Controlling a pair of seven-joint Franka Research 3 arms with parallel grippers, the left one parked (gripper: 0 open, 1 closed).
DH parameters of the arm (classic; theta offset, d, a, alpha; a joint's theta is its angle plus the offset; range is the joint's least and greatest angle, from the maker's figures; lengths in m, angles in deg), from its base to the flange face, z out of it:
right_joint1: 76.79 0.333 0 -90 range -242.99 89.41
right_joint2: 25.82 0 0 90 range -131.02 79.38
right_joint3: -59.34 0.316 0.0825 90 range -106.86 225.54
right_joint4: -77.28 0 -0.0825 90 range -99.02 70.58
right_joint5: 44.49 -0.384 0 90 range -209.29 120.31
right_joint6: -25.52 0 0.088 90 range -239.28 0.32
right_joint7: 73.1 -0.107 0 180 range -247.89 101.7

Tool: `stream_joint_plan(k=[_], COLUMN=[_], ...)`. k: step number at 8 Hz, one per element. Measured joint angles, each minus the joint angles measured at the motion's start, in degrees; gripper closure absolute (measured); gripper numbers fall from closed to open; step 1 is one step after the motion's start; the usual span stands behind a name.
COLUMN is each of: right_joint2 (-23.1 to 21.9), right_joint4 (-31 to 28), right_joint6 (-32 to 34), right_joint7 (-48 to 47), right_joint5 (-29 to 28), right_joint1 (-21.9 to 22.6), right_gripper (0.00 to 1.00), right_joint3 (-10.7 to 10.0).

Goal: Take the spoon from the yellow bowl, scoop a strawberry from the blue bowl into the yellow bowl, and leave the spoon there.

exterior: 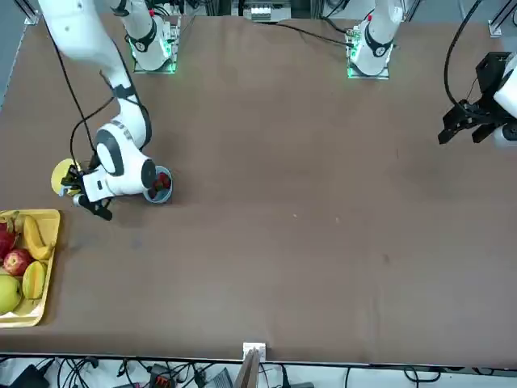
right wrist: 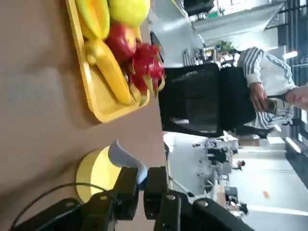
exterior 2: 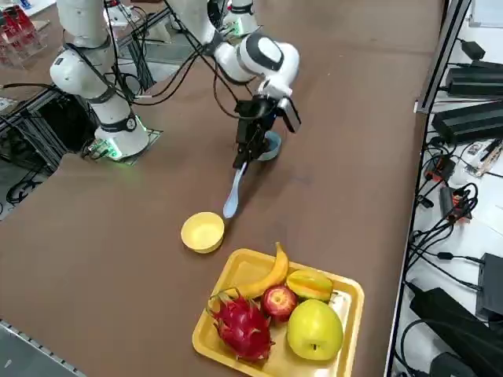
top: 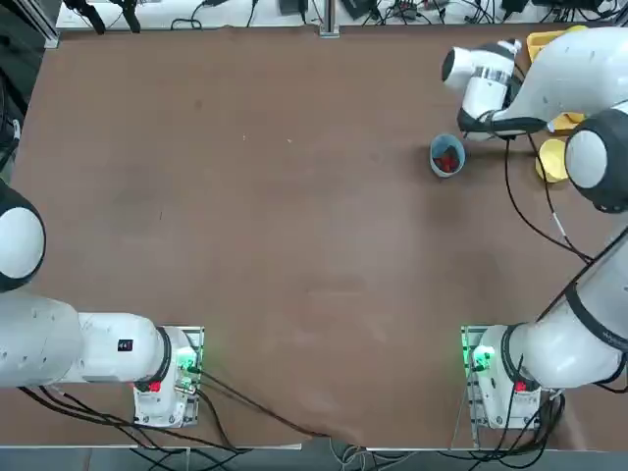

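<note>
The brown table [exterior 2: 346, 157] is seen across most of the right side view, and the white right arm [exterior 2: 192, 20] is extended over it from the upper left of the frame. A person [right wrist: 269, 72] in striped sleeves is recorded beyond the table edge in the wrist view. The rectangular yellow tray [exterior 2: 357, 314] is found at the lower centre of the right side view, loaded with a green-yellow fruit [exterior 2: 314, 330], a dragon fruit [exterior 2: 242, 326], a banana [exterior 2: 267, 275], a striped yellow fruit [exterior 2: 309, 285] and a red apple [exterior 2: 279, 302]. The right gripper [exterior 2: 244, 160] is observed at the upper centre of that frame, its fingers closed narrowly on the handle of the spoon. The round yellow bowl [exterior 2: 202, 232] is located left of centre in the same view, near the tray and apart from it. The blue bowl [top: 446, 142] is noted right of centre in the upper part of the top view. The pale blue spoon [exterior 2: 234, 196] is held with its broad end pointed down, close to the yellow bowl's rim; whether the rim is touched cannot be told. Red strawberries [top: 447, 161] are contained in the blue bowl.
</note>
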Motion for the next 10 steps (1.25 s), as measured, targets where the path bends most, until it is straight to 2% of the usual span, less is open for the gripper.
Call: stream_joint_plan(k=[1, 2, 5, 6, 7, 8, 10], right_joint2=[-2.17, -4.09, -6.67, -6.86, -6.99, -7.00, -6.97], right_joint4=[0.02, 0.07, 4.13, 6.52, 8.52, 10.16, 11.46], right_joint6=[0.16, 0.90, 7.20, 8.27, 8.46, 8.03, 6.01], right_joint7=[0.50, 1.16, 3.78, 3.97, 3.97, 3.97, 3.18], right_joint5=[-0.38, -2.09, -11.62, -15.77, -19.98, -23.58, -26.61], right_joint1=[0.15, 0.26, 1.16, 1.43, 1.64, 1.72, 1.74], right_gripper=[0.89, 0.89, 0.89, 0.89, 0.89, 0.89, 0.89], right_joint3=[2.15, 5.21, 17.40, 20.97, 23.66, 25.40, 26.67])
